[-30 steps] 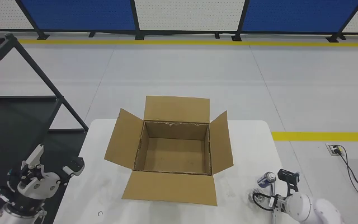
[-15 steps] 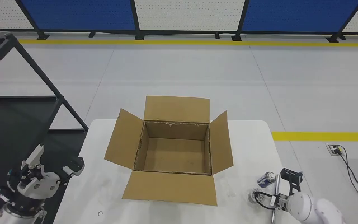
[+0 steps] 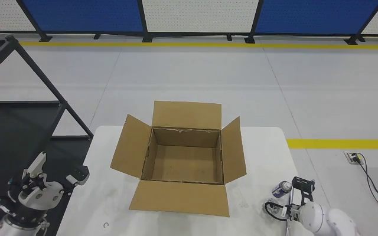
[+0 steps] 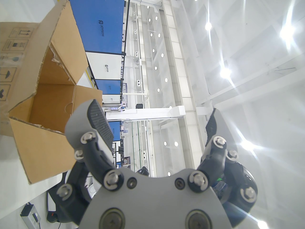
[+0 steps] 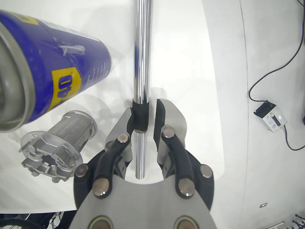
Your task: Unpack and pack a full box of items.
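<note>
An open cardboard box (image 3: pixel 184 162) stands mid-table with its flaps spread and nothing visible inside; one of its flaps (image 4: pixel 45 72) rises beside my left gripper. At the table's right front corner a chrome rod (image 5: pixel 142 48) lies flat. My right gripper (image 5: pixel 144 117) straddles its black band with the jaws slightly apart: one pad (image 5: pixel 130 122) touches the rod and a narrow gap remains on the other side. A blue spray can (image 5: pixel 52 72) (image 3: pixel 281 189) and a grey metal hub (image 5: pixel 57 144) lie beside it. My left gripper (image 4: pixel 152 122) (image 3: pixel 57 170) is open and holds nothing, off the table's left edge.
A black frame (image 3: pixel 35 76) stands to the left of the table. On the floor to the right lie a small grey device with a cable (image 5: pixel 271 117) and a yellow line (image 3: pixel 331 143). The table edge (image 5: pixel 214 96) runs close to my right gripper.
My right gripper has partly closed beside the spray can, staying over the rod. The left arm and the box have not moved.
</note>
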